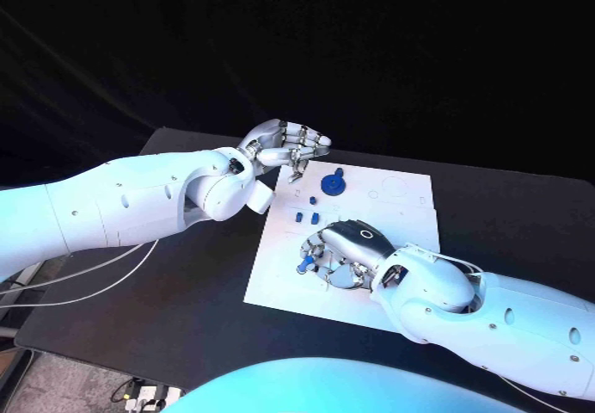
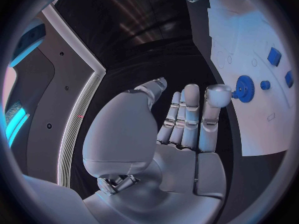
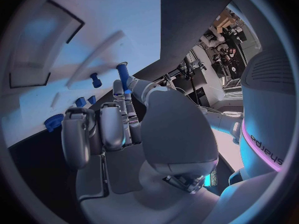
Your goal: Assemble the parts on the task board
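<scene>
The white task board [image 1: 397,215] lies in the middle of the black table. A blue gear [image 1: 333,182] stands on its far part, and three small blue pieces [image 1: 309,215] sit nearer the middle. My right hand [image 1: 345,249] hovers over the board's near left part and pinches a blue peg [image 1: 303,267] between thumb and a finger. In the right wrist view the peg [image 3: 122,74] sticks out past the fingertips above the board [image 3: 93,25]. My left hand [image 1: 285,142] is at the board's far left corner, fingers extended and empty, and the gear [image 2: 244,88] lies just past its fingertips [image 2: 218,92].
The board has shallow round outlines [image 1: 395,188] on its far right part and a rectangular recess [image 3: 47,45]. Bare black table [image 1: 174,310] lies to the left, with white cables [image 1: 75,284] trailing off its left edge and a power strip [image 1: 149,396] on the floor.
</scene>
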